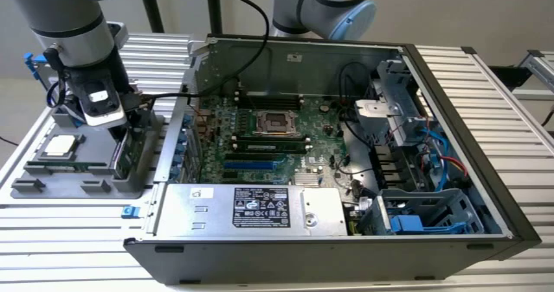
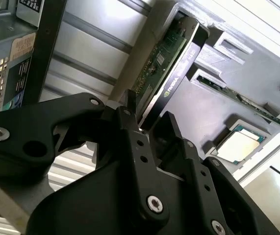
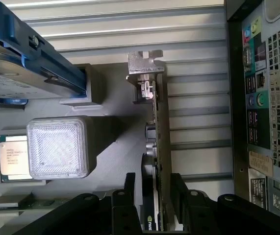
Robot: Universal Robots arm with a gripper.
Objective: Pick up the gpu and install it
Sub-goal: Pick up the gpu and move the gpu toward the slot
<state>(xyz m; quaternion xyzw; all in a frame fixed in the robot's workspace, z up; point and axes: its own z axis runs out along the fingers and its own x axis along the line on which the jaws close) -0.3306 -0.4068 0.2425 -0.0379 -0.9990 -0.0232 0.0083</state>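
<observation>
The gpu [image 3: 157,127], a thin green-and-black card, stands edgewise in a grey plastic holder [image 3: 110,88] at nine o'clock from the open metal computer case [image 1: 259,259], so the black gripper [image 3: 152,182], slightly open, can straddle both faces.

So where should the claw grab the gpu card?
By its long top edge, coming straight down from above. The gpu stands on edge in a slot of the grey holder, so only its thin top is free, with flat faces either side. The claw straddles it, open.
</observation>
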